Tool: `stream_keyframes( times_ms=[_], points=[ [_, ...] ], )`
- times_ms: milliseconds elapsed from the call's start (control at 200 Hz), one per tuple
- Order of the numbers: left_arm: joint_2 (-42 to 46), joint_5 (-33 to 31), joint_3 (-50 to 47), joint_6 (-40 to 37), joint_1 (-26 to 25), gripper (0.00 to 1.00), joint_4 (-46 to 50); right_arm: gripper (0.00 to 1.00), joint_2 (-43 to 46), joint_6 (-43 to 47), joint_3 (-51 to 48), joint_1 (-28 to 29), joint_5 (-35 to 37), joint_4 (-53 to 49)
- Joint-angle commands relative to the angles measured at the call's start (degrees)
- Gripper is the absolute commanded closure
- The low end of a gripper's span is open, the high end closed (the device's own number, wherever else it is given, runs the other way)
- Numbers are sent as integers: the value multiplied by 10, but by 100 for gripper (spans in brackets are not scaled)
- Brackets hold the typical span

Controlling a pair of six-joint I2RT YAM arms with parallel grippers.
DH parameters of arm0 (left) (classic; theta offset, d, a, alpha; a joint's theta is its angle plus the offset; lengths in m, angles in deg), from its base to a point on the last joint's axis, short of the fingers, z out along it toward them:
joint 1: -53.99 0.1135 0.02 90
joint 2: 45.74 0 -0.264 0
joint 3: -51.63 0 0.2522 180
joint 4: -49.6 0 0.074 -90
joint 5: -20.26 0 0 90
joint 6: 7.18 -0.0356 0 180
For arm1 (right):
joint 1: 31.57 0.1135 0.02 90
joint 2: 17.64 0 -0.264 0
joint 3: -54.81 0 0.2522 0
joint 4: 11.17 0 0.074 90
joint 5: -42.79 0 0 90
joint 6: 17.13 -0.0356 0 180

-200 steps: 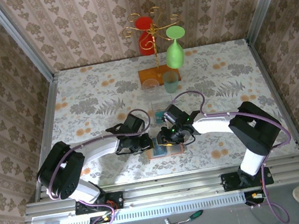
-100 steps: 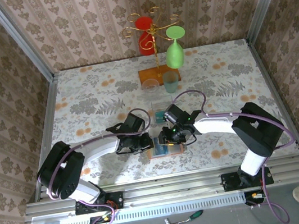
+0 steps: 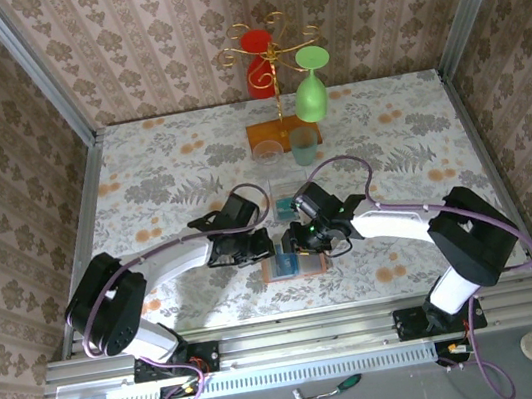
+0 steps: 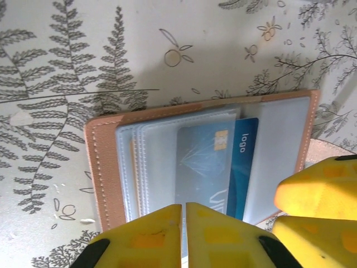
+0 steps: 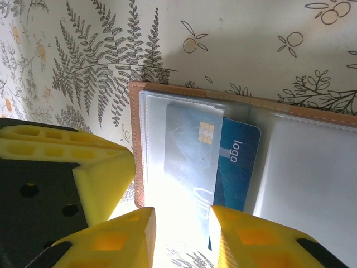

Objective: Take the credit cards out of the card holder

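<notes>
Working over a pale fern-printed tablecloth [image 3: 141, 179]. Pressing the left gripper [image 4: 184, 234] closed, yellow fingers meeting at the far end of the credit cards [image 4: 203, 162]; not showing whether pinching one. Holding the right gripper [image 5: 181, 237] with jaws apart, straddling the same cards' end. Lying open and flat between both grippers, the brown card holder [image 4: 106, 167], carrying the blue cards in its clear sleeves. Standing well beyond, a gold rack [image 3: 272, 67], hanging a green glass [image 3: 311, 96].
</notes>
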Motion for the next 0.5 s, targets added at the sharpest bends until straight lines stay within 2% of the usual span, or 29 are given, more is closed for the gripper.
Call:
stream_keyframes(
  times_ms=[0, 495],
  points=[
    [-11, 1, 15, -11, -11, 92, 11, 69, 18, 2, -11, -5, 8, -3],
    [-42, -4, -6, -9, -14, 96, -3, 69, 1, -9, -35, -15, -14, 33]
  ],
)
